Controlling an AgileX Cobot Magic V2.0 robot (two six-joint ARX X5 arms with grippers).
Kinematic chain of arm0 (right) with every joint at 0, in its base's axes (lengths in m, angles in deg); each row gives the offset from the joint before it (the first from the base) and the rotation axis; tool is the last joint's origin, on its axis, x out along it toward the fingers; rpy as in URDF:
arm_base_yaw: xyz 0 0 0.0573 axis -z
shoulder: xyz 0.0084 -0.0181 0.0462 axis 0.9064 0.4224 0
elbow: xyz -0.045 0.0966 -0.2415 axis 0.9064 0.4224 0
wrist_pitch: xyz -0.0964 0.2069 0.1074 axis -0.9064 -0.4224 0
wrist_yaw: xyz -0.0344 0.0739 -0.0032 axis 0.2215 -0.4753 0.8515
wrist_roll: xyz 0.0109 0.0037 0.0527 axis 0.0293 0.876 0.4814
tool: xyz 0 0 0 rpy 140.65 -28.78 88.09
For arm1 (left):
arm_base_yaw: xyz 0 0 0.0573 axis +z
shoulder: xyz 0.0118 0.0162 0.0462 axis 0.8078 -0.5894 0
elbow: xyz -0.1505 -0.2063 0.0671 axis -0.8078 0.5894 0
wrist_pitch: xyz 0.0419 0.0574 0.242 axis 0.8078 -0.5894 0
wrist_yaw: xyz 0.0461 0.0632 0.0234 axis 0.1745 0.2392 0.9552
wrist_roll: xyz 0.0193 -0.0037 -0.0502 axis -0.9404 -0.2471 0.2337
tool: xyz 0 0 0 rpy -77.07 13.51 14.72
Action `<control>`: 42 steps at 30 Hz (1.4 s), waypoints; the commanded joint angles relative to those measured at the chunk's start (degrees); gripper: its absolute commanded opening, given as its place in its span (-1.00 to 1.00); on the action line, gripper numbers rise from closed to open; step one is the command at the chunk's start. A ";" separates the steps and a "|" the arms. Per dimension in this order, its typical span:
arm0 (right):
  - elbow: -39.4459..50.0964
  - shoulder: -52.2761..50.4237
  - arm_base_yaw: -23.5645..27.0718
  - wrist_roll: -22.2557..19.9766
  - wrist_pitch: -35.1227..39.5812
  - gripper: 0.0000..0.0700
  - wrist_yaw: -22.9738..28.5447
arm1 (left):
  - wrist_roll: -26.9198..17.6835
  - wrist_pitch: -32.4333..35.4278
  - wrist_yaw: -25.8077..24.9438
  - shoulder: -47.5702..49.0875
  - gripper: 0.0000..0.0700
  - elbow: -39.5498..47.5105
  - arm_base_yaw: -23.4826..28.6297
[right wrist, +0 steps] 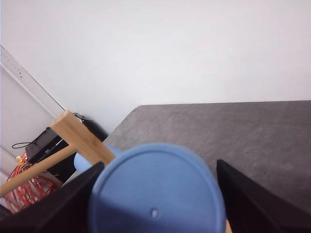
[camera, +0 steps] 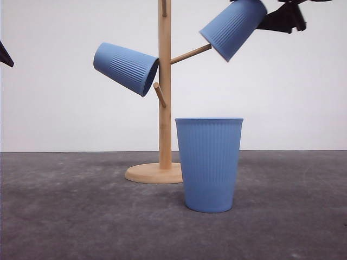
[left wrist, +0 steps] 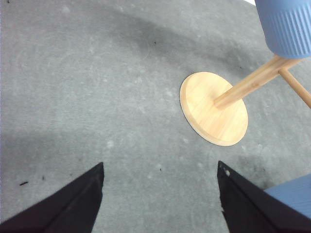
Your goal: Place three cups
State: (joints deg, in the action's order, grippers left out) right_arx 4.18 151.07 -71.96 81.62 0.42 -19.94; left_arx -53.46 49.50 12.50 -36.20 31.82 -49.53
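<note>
Three light-blue ribbed cups show in the front view. One cup (camera: 125,67) hangs tilted on the left peg of the wooden cup tree (camera: 165,92). A second cup (camera: 233,27) is tilted mouth-down over the tip of the upper right peg, and my right gripper (camera: 274,19) is shut on its base end. In the right wrist view that cup's flat base (right wrist: 158,194) sits between the black fingers (right wrist: 252,199), beside the wooden post (right wrist: 80,138). The third cup (camera: 209,162) stands upright on the table in front of the tree. My left gripper (left wrist: 160,194) hangs open over bare table, left of the tree's base (left wrist: 214,108).
The tree's round wooden base (camera: 153,173) rests on the grey table (camera: 65,216), just behind and left of the upright cup. A white wall closes the back. Off the table's far corner lie dark equipment and red cables (right wrist: 29,194).
</note>
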 commanded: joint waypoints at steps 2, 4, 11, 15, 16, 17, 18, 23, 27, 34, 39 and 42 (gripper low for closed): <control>-0.50 1.91 -1.82 0.57 0.88 0.13 0.86 | -0.81 0.61 0.09 -0.37 0.23 -0.52 0.00; -0.50 2.72 -2.93 0.58 1.01 0.13 1.71 | -0.79 0.59 0.09 -0.37 0.23 -0.52 0.00; -0.50 5.81 -5.37 0.55 1.19 0.13 3.21 | -0.79 0.59 0.09 -0.37 0.23 -0.52 0.00; -0.50 6.89 -5.99 0.55 1.16 0.13 4.02 | -0.79 0.59 0.09 -0.37 0.23 -0.52 0.00; -0.50 7.08 -6.09 0.56 1.19 0.13 4.30 | -0.79 0.59 0.09 -0.37 0.23 -0.52 0.00; -0.50 7.21 -6.15 0.57 1.18 0.13 4.48 | -0.79 0.59 0.09 -0.37 0.23 -0.52 0.00; -0.50 7.27 -6.15 0.57 1.14 0.15 4.52 | -0.79 0.59 0.09 -0.37 0.23 -0.52 0.00; -0.50 7.62 -6.53 0.59 1.07 0.19 4.97 | -0.79 0.59 0.09 -0.37 0.23 -0.52 0.00; -0.50 7.69 -7.03 0.59 0.94 0.20 6.68 | -0.79 0.59 0.09 -0.37 0.23 -0.52 0.00; -0.50 7.70 -7.69 0.11 0.11 0.32 11.00 | -0.79 0.59 0.09 -0.37 0.23 -0.52 0.00; -0.50 7.75 -7.92 -2.39 -2.69 0.32 12.04 | -0.79 0.59 0.09 -0.37 0.23 -0.52 0.00; -0.50 7.75 -7.91 -3.62 -4.14 0.32 12.04 | -0.79 0.59 0.09 -0.37 0.23 -0.52 0.00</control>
State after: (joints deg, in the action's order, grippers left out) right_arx 4.18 157.73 -79.61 79.90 -3.19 -8.04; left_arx -53.56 49.50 12.50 -36.20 31.82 -49.53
